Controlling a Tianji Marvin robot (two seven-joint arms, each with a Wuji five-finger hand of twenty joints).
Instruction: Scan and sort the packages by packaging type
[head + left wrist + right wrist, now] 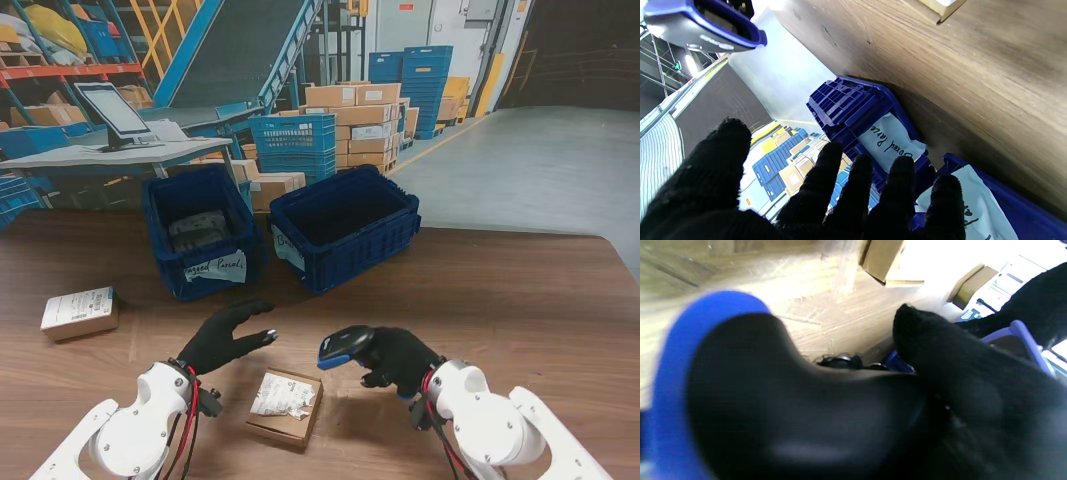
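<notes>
A small cardboard box (284, 405) with a crumpled white label lies on the table near me, between my two hands. My left hand (222, 338), black-gloved, hovers just beyond the box with its fingers (850, 196) spread and nothing in it. My right hand (400, 358) is shut on a black and blue barcode scanner (345, 346), whose head points left toward the box; the scanner (773, 400) fills the right wrist view. A second labelled box (80, 312) lies at the far left. Two blue bins stand behind: the left bin (200, 232) holds grey bags, the right bin (345, 225) looks empty.
Both bins carry handwritten white labels (888, 141). The wooden table (520, 300) stretches to the right. Behind the table are a desk with a monitor (112, 112), stacked cardboard boxes (360, 125), blue crates and a conveyor.
</notes>
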